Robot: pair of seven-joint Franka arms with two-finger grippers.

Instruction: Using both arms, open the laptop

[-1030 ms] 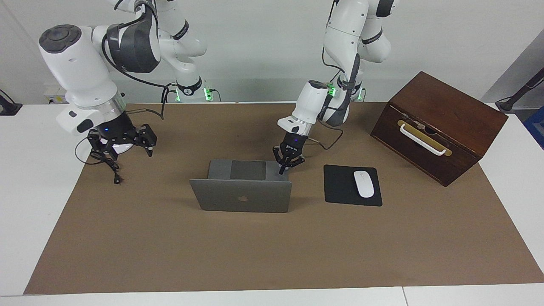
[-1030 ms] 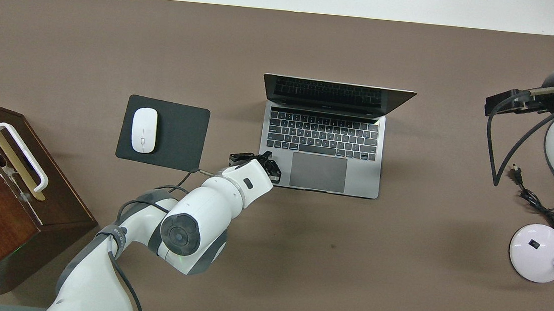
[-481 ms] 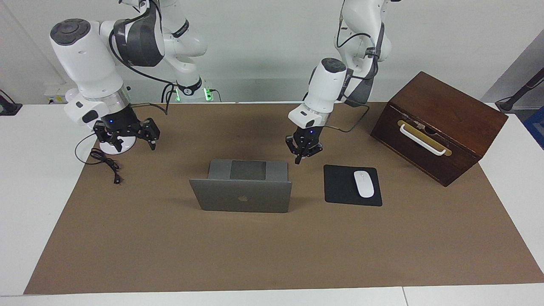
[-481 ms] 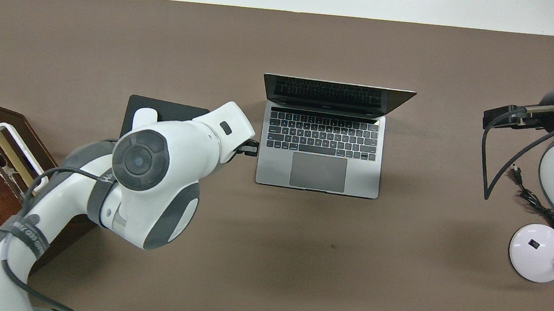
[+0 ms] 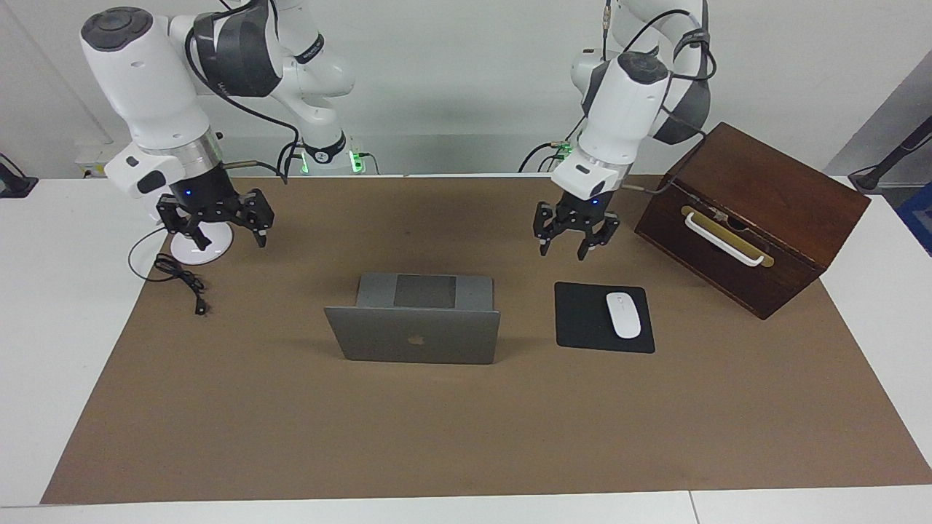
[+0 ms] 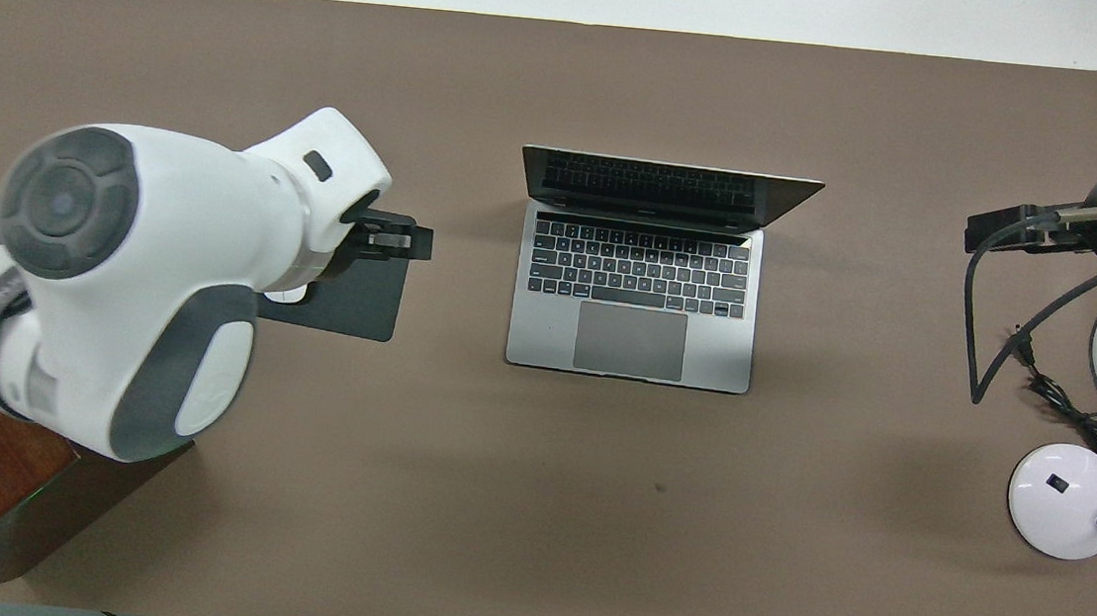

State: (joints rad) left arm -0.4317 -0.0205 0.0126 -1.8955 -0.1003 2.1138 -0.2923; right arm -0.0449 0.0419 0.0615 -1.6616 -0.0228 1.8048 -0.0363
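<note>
laptop open | mouse (mostly hidden) under left arm

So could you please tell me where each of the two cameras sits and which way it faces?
Facing view: high across the table, looking at the robots; both arms show, left end effector and right end effector raised.
Overhead view: high above the robots' end, looking steeply down; the left arm's wrist and the right arm's edge show.
Both share the open laptop, half a turn apart.
</note>
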